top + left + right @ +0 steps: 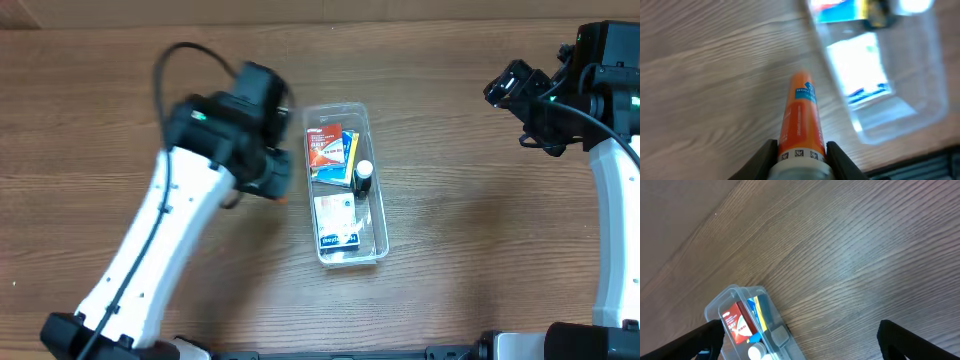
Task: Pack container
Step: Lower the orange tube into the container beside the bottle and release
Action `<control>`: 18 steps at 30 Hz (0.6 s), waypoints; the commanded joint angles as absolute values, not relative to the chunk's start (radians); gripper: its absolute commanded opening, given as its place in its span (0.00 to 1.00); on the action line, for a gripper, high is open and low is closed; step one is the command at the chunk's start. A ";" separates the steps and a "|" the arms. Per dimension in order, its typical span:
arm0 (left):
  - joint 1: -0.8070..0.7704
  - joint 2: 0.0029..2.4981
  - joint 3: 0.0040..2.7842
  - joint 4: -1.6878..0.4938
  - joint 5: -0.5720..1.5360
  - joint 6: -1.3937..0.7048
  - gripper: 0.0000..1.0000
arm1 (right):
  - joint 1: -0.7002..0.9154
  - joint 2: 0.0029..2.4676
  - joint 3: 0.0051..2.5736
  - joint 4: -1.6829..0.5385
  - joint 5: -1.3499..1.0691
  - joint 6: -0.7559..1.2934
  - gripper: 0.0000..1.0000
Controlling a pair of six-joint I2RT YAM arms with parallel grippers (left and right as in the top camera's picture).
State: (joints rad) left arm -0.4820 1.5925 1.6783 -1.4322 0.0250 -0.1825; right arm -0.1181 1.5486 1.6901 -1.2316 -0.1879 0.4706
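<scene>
An orange tube [801, 117] is clamped at its rear end by the left gripper [801, 146], with most of its length projecting forward past the fingertips. The container [378, 215] is seen ahead of these jaws and off to their right, standing on the wooden table [470, 220]. The tube's tip is judged to be close to the near wall but still outside it. A red box [324, 147], a small bottle [362, 176] with a white cap and a white packet [334, 218] are already held inside. The jaws of the right gripper [800, 326] are spread wide with nothing between them, and the container is seen low and to their left, well apart.

Several faults can be expected from here. Because the tube is gripped at one end only, it could be pivoted or pulled loose if its tip is caught on the rim. The light plastic container could be shoved along the table by a low approach, since it is not steadied by the other arm. Little free room is left inside, so the bottle could be toppled, or the tube left propped across the contents.
</scene>
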 commanded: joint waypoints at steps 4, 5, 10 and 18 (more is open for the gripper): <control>-0.675 1.566 1.699 -1.312 -0.012 -0.287 0.35 | -0.119 1.547 1.699 -1.229 -0.196 0.471 1.00; -0.694 1.569 1.690 -1.284 -0.010 -0.290 0.36 | -0.119 1.547 1.699 -1.229 -0.196 0.471 1.00; -0.756 1.607 1.623 -1.147 -0.010 -0.293 0.39 | -0.119 1.547 1.699 -1.229 -0.196 0.471 1.00; -0.760 1.708 1.571 -0.994 -0.011 -0.283 0.33 | -0.119 1.547 1.699 -1.229 -0.196 0.471 1.00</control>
State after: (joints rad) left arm -0.7593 1.6630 1.5806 -1.0393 0.0059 -0.2787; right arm -0.1181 1.5486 1.6901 -1.2320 -0.1879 0.4709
